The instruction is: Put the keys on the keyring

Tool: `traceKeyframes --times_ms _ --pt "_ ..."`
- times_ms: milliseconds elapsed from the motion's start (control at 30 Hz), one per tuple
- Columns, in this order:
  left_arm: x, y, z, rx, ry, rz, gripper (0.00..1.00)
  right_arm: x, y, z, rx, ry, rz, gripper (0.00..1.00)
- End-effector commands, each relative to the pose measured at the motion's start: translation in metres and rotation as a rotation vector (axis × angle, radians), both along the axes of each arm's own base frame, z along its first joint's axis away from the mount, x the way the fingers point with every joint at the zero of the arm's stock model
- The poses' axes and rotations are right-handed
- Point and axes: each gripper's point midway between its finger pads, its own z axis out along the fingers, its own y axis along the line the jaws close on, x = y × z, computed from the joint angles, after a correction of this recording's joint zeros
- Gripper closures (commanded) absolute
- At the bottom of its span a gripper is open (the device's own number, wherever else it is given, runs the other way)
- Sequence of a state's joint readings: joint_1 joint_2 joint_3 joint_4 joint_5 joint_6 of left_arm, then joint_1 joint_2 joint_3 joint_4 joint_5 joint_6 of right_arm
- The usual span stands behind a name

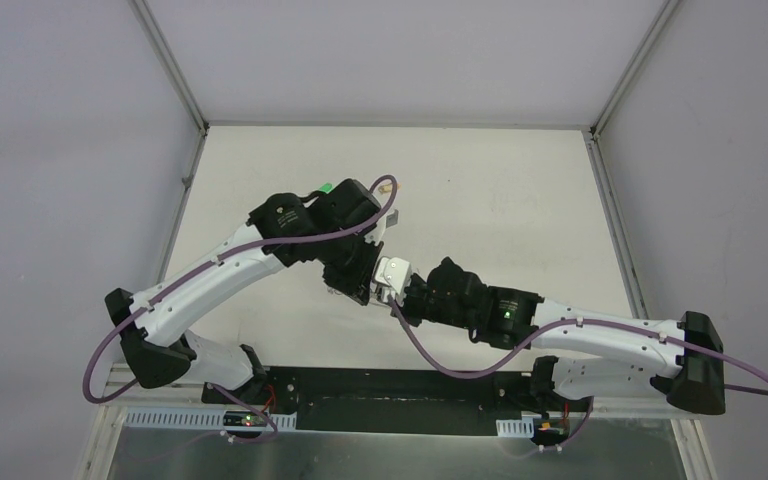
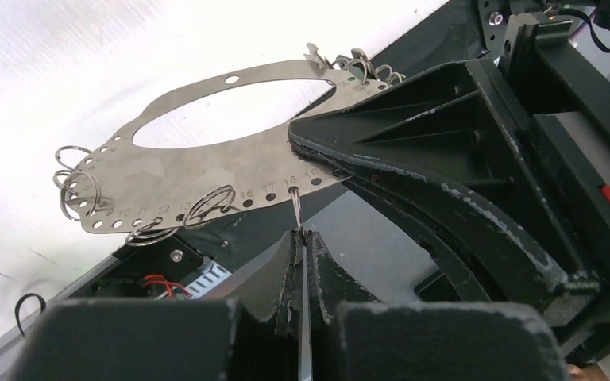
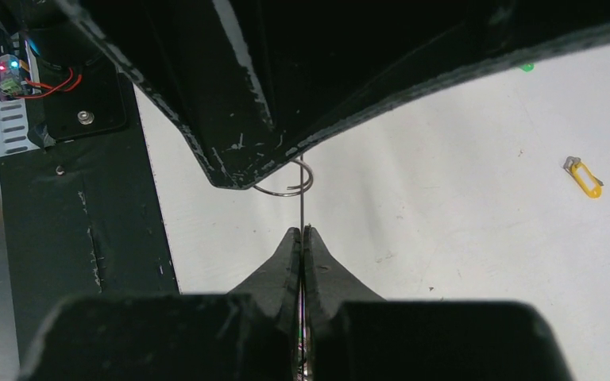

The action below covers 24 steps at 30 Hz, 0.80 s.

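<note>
Wide white surface (image 1: pixel 500 200), and both arms meet over its middle: left arm (image 1: pixel 220 270) reaching in from one side, right arm (image 1: pixel 600 335) from the other. Between them hangs the keyring (image 2: pixel 206 171), here a flat grey metal plate with an oval cut-out and numbered holes, lifted off the surface.

The right pincer (image 3: pixel 302 238) is pressed together on the plate's edge, steadying it, I'd say, so the other side can work. The left pincer (image 2: pixel 300 242) is clamped on a small ring (image 2: pixel 295 208) dangling from one numbered hole, most likely to hold it ready for threading.

And the keys? Neither is on. The yellow key (image 3: pixel 584 177) lies on the surface well apart, and the green key (image 1: pixel 327 187) sits behind the left arm.
</note>
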<state>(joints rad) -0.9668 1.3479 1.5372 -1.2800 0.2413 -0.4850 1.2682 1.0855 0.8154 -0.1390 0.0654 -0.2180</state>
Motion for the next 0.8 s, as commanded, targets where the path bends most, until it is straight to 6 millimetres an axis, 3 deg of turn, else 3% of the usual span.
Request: traceKeyframes --times_ms 0,300,767 --pt "-0.012 0.002 0.007 0.014 0.083 0.001 1.00 0.009 0.003 0.032 0.079 -0.091 -0.018 1.00" --pt "-0.021 -0.007 0.017 -0.017 0.203 -0.049 1.00 0.010 0.001 0.029 0.055 -0.139 -0.006 1.00" --pt "-0.011 -0.010 0.027 -0.133 0.371 -0.035 1.00 0.005 -0.002 0.022 0.029 -0.195 0.036 1.00"
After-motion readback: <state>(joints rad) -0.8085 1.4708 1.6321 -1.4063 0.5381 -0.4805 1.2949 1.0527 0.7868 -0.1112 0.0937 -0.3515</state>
